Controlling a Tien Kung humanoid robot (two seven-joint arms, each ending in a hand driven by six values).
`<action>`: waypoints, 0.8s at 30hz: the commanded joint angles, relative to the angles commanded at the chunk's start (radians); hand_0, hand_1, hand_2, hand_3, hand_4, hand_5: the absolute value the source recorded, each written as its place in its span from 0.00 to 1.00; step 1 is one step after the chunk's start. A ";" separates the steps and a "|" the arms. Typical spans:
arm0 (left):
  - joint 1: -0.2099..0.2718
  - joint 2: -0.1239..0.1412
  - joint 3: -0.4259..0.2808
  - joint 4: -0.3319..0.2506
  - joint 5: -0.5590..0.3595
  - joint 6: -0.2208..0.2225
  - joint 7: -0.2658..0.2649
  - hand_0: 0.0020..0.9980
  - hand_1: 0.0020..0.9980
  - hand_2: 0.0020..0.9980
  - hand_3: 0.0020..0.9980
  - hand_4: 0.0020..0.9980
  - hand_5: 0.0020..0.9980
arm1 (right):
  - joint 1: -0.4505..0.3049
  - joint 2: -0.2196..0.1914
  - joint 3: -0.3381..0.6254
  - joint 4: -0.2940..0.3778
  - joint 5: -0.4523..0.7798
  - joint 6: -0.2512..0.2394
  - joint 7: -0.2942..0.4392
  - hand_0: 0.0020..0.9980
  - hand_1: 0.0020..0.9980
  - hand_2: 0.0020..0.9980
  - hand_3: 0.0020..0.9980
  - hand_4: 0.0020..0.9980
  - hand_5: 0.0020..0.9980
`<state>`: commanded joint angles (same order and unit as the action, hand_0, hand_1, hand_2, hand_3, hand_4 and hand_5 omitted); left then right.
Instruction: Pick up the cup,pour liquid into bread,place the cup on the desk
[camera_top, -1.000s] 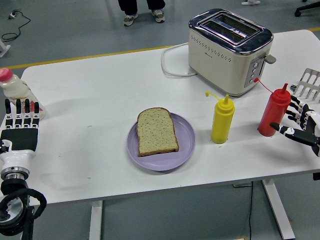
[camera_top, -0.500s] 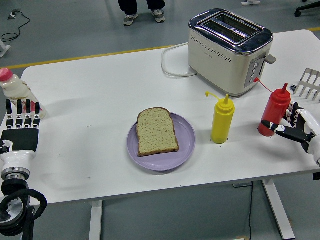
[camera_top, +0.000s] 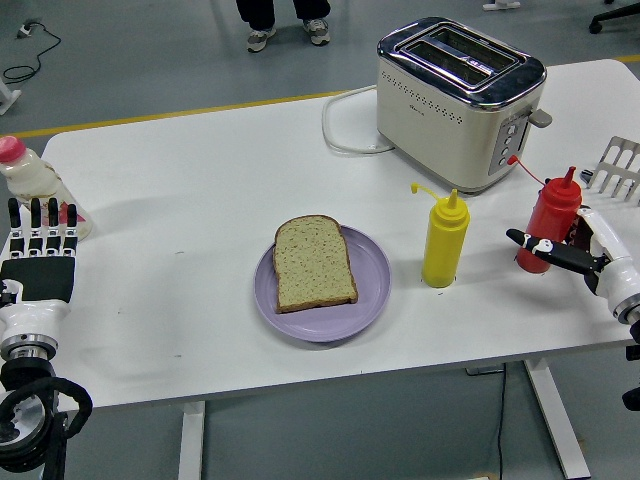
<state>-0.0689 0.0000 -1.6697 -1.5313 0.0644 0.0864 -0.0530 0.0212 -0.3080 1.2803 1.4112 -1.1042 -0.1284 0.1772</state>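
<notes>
At the far left the left hand (camera_top: 40, 262) rests on the white counter (camera_top: 200, 190) near its left edge, palm down, its four visible black fingers (camera_top: 52, 225) straight and slightly spread, holding nothing. Just beyond those fingertips stands a small clear plastic bottle with a pink cap (camera_top: 28, 184), its base touching or nearly touching them — which, I cannot tell.

Well to the right of that hand, near the counter's middle, lies a round lilac plate (camera_top: 370, 285) with a single slice of brown bread (camera_top: 313, 263) lying flat on it. Right of the plate stands a yellow squeeze bottle with a thin curved nozzle (camera_top: 444, 244), upright, between the plate and the right hand and apart from both.

Behind the yellow bottle, toward the far edge, sits a cream and chrome two-slot toaster (camera_top: 460, 100), its white cord (camera_top: 345, 125) looping on the counter to its left.

Further right is the red squeeze bottle with a pointed cap (camera_top: 551, 215), upright on the counter close to the right edge. The right hand (camera_top: 585, 250) is up against it from the right side: one black-tipped finger (camera_top: 528, 242) crosses the front of the bottle's lower body, and the others seem to lie behind it, so the fingers are closing around the bottle — whether the grip is firm I cannot tell. The bottle's base appears to be on the counter.

Beyond that hand, at the picture's right edge, part of a slotted metal spatula (camera_top: 618, 165) shows.
</notes>
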 joint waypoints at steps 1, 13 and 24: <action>0.000 0.000 0.000 0.000 0.000 0.000 0.000 0.86 0.87 0.93 0.84 0.67 1.00 | 0.005 0.003 -0.004 -0.005 0.003 -0.004 0.003 0.95 0.89 0.95 1.00 0.92 0.19; -0.002 0.000 -0.005 0.000 0.000 0.000 -0.001 0.86 0.87 0.93 0.84 0.67 1.00 | 0.043 0.024 -0.044 -0.057 0.059 -0.067 0.043 0.85 0.74 0.73 0.92 0.90 0.17; -0.005 0.000 -0.009 0.000 0.000 0.000 0.000 0.86 0.87 0.93 0.84 0.67 1.00 | 0.085 0.051 -0.070 -0.104 0.129 -0.120 0.091 0.72 0.59 0.55 0.71 0.89 0.14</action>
<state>-0.0737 0.0000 -1.6787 -1.5313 0.0641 0.0864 -0.0535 0.1060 -0.2566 1.2100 1.3073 -0.9749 -0.2481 0.2678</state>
